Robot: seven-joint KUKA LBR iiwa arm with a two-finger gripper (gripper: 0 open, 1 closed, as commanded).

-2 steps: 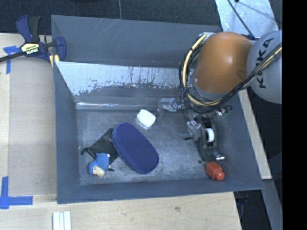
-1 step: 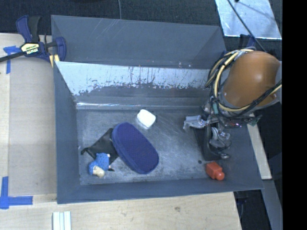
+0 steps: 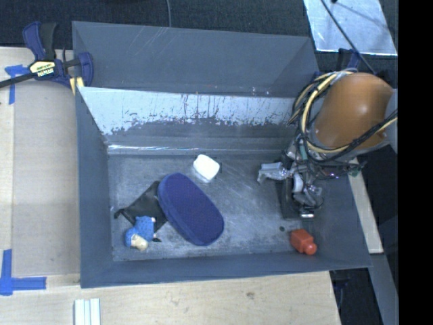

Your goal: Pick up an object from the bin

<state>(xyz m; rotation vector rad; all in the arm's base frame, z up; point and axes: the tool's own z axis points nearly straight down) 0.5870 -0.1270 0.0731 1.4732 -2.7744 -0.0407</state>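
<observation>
Small red object (image 3: 303, 242) just nearside of gripper (image 3: 304, 208), apart from it, gripper's closure cannot be told, blue oval case (image 3: 191, 208) well left.

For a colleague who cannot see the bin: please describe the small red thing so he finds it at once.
In the grey bin, go to the right end, where the robot's arm reaches in. By the near wall there lies the small red thing; nothing else is red.
</observation>
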